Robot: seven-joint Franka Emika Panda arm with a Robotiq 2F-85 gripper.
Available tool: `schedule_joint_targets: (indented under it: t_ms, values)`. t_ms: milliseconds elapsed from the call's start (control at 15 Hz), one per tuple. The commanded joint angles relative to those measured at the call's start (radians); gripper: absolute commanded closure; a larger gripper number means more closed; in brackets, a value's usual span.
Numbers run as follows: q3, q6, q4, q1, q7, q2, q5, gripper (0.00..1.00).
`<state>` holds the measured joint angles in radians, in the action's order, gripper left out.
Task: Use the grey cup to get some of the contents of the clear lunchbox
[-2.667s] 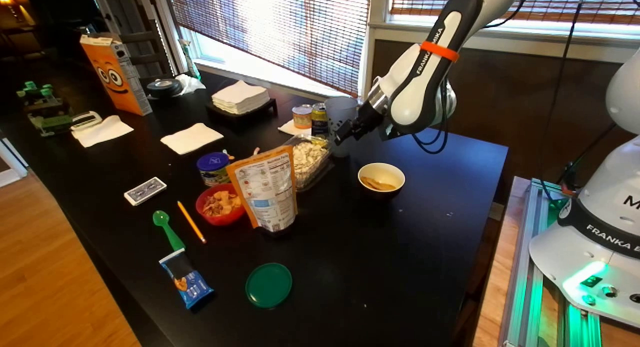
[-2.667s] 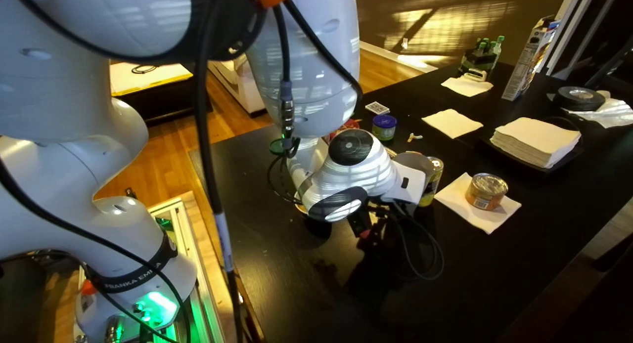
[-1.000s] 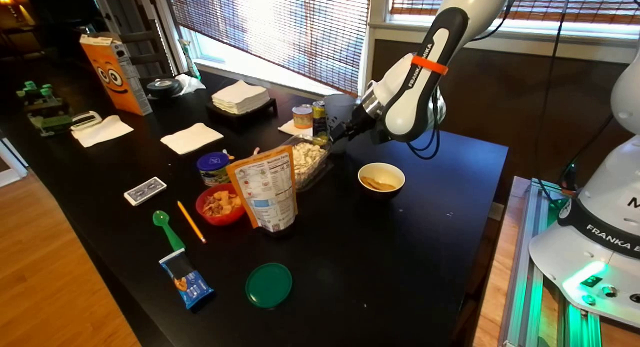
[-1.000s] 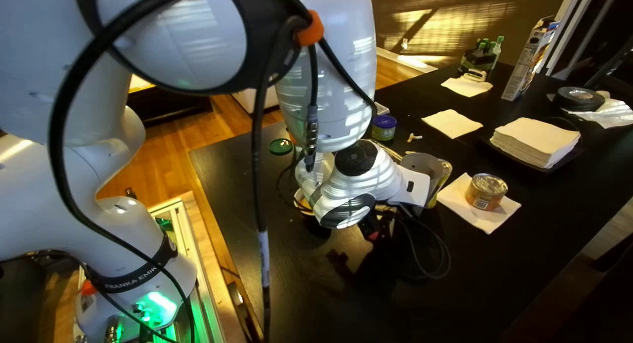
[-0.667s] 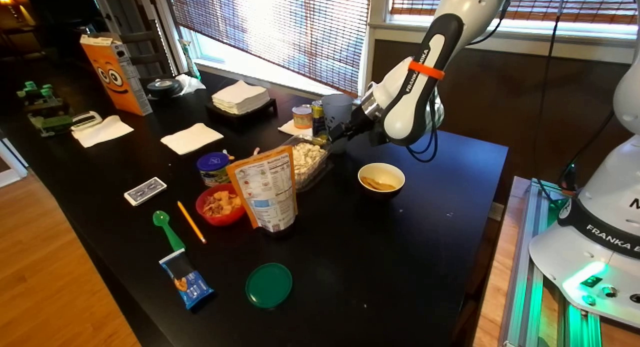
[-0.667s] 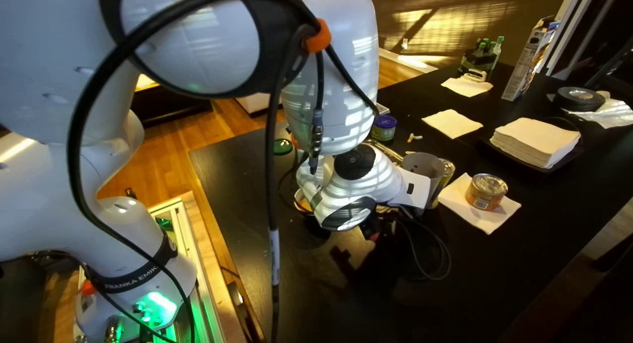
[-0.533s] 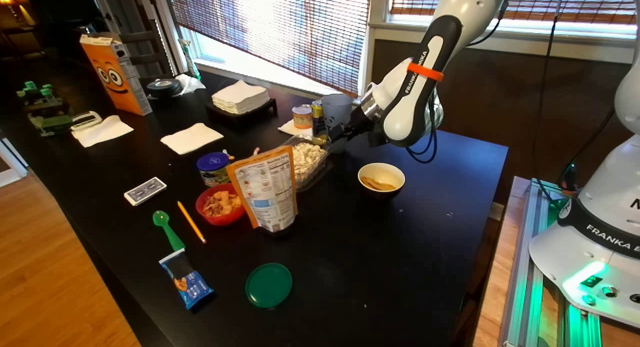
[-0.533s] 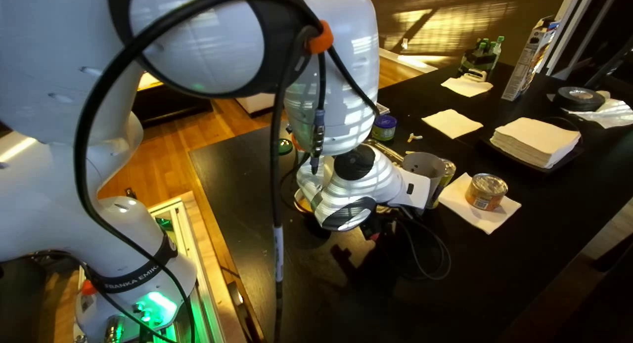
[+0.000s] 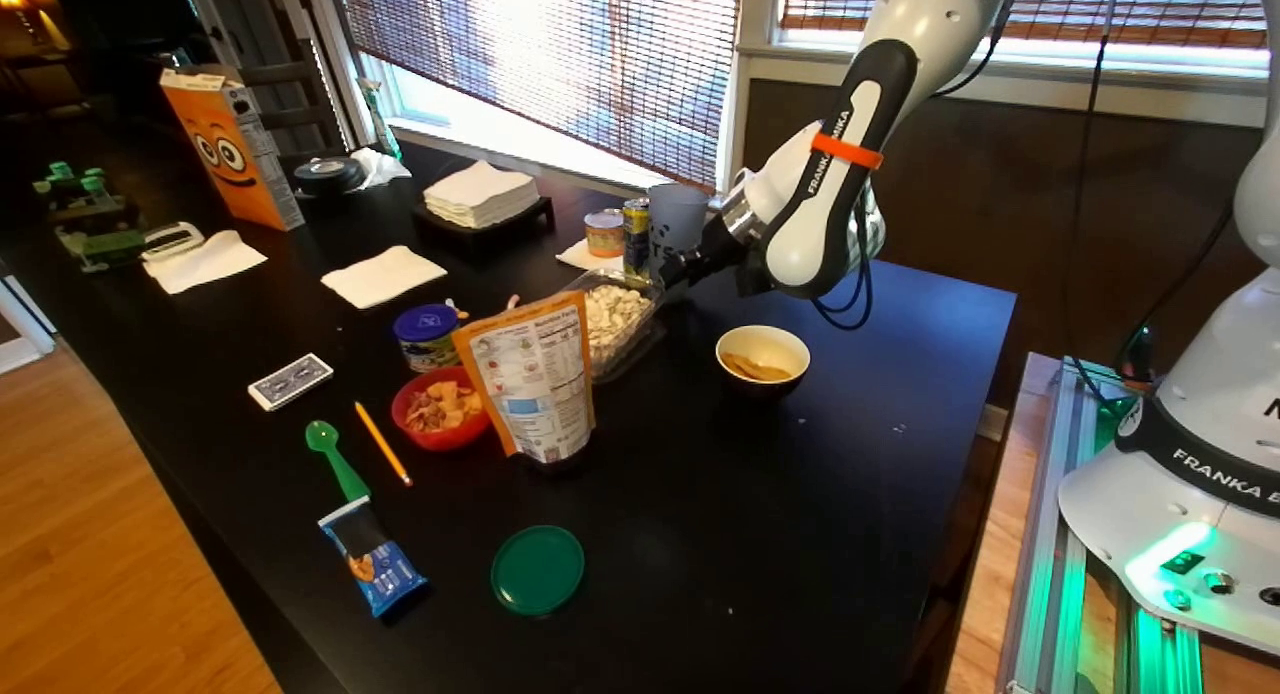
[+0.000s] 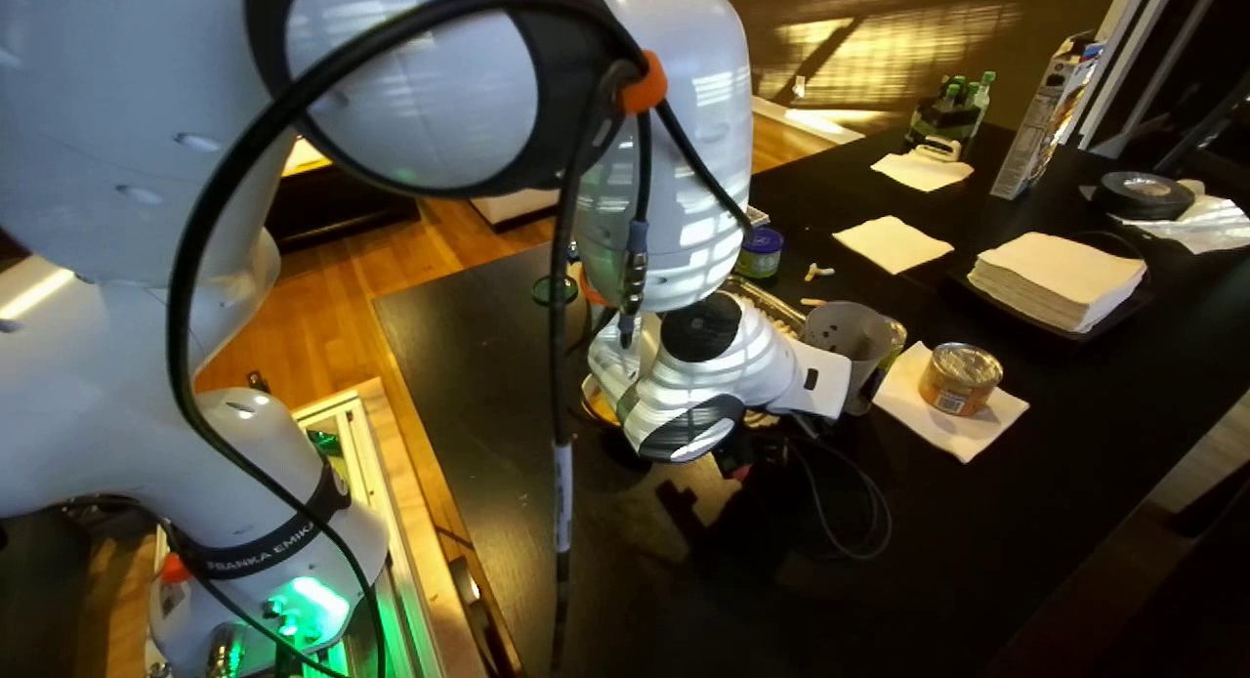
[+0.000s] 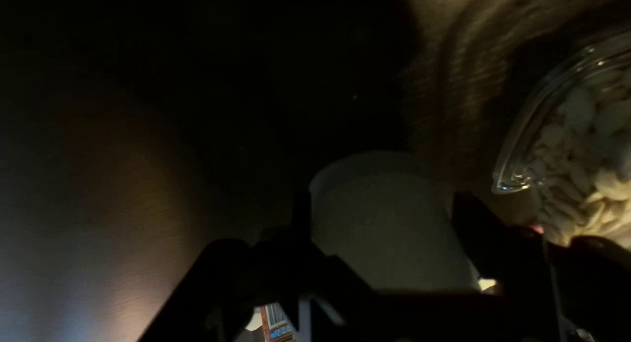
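Grey cup (image 9: pixel 678 214) shifted, gripper (image 11: pixel 380 209) on both sides

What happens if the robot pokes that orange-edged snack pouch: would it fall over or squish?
The snack pouch would probably tip easily, since it stands tall on a narrow base. It might squish too: its thin top edge looks like soft packaging.

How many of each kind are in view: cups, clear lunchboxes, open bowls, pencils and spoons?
Grey cup: 1
Clear lunchbox: 1
Open bowls: 2 (red bowl and cream-lined bowl)
Yellow pencil: 1
Green spoon: 1
Total: 6
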<state>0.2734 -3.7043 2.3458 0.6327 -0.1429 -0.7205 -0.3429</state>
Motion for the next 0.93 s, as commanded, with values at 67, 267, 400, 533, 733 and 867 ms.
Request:
schedule_joint_targets:
  t_ms: [67,267,400,533,733,867]
  values:
    - [-0.029,-0.03,-0.019,-0.026,-0.037,-0.018,-0.015,0.15]
    - [-0.042,-0.033,-0.016,-0.039,-0.036,-0.012,-0.012,0.0]
    - [-0.056,-0.036,-0.007,-0.052,-0.033,-0.001,-0.007,0.0]
    - [-0.08,-0.049,0.003,-0.073,-0.025,0.012,0.009,0.0]
    - [-0.113,-0.109,0.002,-0.098,-0.019,0.009,0.008,0.0]
    - [-0.126,-0.16,-0.009,-0.106,-0.025,-0.009,-0.018,0.0]
